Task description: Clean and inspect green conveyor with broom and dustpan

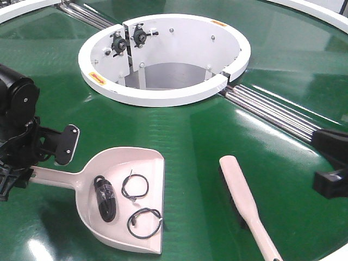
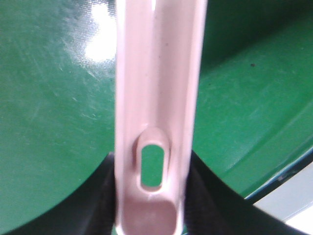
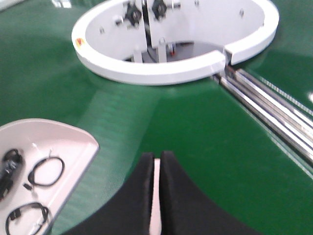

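The pale dustpan (image 1: pixel 155 163) lies on the green conveyor (image 1: pixel 190 130) at the lower left, holding black cable loops (image 1: pixel 135 187). My left gripper (image 1: pixel 27 173) is shut on the end of its handle. In the left wrist view the handle (image 2: pixel 156 73) with its hang hole runs between the black fingers (image 2: pixel 98 196). The broom (image 1: pixel 242 193) lies flat on the belt at the lower right, free of both grippers. My right gripper (image 1: pixel 326 176) hovers at the right edge, apart from the broom. Its fingers (image 3: pixel 142 196) stand almost together, with a thin pale sliver in the slit.
The white circular hub (image 1: pixel 163 98) stands behind the dustpan. Chrome roller rails (image 1: pixel 272 111) run from it toward my right gripper, and also show in the right wrist view (image 3: pixel 269 112). A white outer rim (image 1: pixel 321 11) borders the belt at the back.
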